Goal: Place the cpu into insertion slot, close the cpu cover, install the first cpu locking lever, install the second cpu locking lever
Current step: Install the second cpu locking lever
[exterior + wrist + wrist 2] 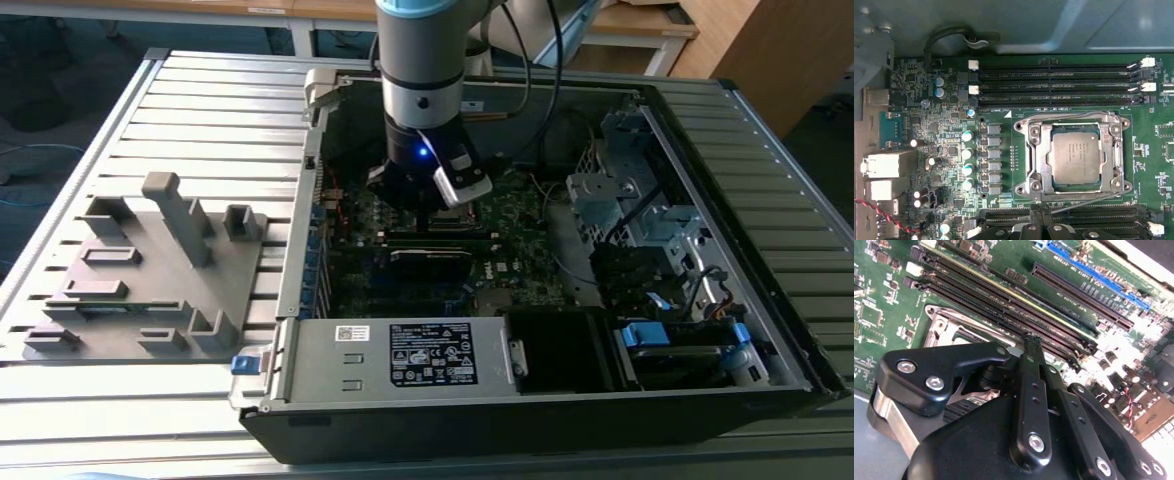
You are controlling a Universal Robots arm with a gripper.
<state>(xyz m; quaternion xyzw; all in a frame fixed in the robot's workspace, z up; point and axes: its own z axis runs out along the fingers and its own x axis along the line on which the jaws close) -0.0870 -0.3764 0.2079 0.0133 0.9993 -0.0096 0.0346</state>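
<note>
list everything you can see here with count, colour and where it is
computer case: 1, black, open on the slatted table
table: 1, grey, under everything
fixture tray: 1, grey, at the exterior view's left of the case
motherboard: 1, green, inside the case
cpu: 1, silver-grey, seated in the insertion slot
insertion slot: 1, dark, on the motherboard
cpu cover: 1, silver, lying closed around the cpu
memory slots: several, black, beside the socket
gripper: 1, black, fingertips together, over the board by the memory slots

We saw the cpu point(1076, 158), its dull silver-grey top up, seated flat in the insertion slot point(1040, 161) on the green board, with the cpu cover point(1109, 172) closed around it as a silver frame.
</note>
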